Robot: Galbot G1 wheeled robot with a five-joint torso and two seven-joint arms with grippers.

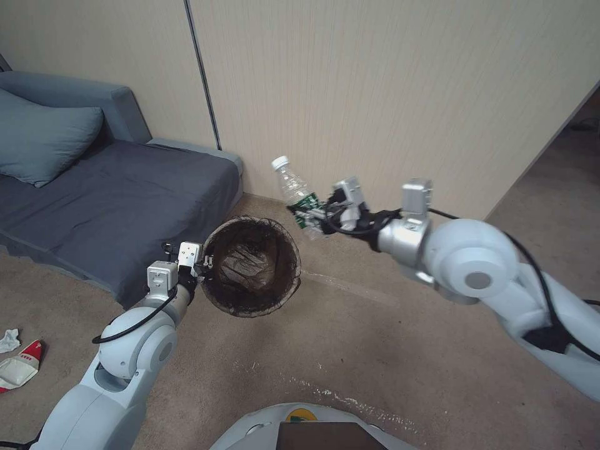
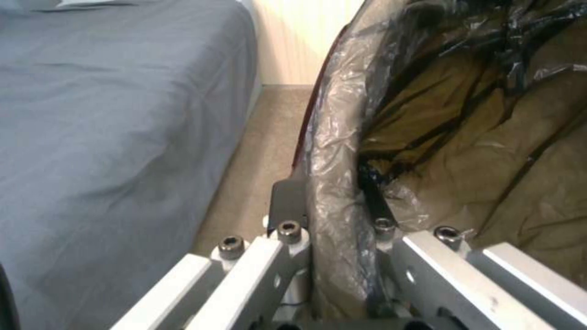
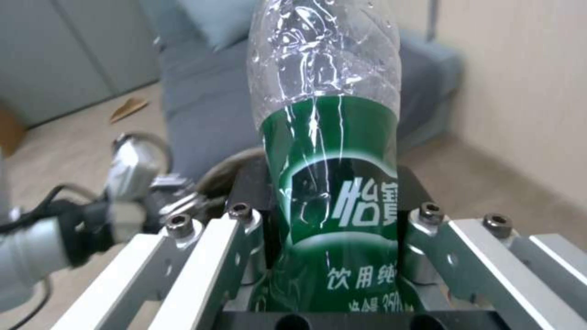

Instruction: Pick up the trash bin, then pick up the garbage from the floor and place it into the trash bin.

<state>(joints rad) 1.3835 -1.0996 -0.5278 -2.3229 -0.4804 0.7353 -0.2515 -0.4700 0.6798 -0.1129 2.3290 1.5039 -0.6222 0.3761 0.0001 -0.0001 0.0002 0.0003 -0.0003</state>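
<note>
Beside the grey-blue upholstered sofa [image 1: 119, 206], off its end nearest the beige wall, the small round trash bin lined with a dark brown-black plastic bag [image 1: 251, 265] hangs in the air above the tan carpet, tipped so that its mouth faces up toward the head camera. The left gripper [image 1: 201, 270] is clamped on the bin's rim on the side nearest the sofa; in the left wrist view one finger [image 2: 289, 201] sits outside the wall and the other inside, pinching the bag-covered rim [image 2: 333, 183] between them.

On the bin's far side from the sofa, the right gripper [image 1: 314, 215] is closed around a clear plastic bottle with a green label and white cap [image 1: 295, 190], held by the labelled part. The bottle is tilted, its cap pointing up and toward the sofa, and it hovers just above and beyond the bin's rim, not touching it. In the right wrist view the bottle [image 3: 330, 151] stands squeezed between the two fingers.

Away from the sofa's front edge, a crushed red-and-white paper cup [image 1: 22, 365] and a white crumpled tissue [image 1: 9, 340] lie on the carpet.
</note>
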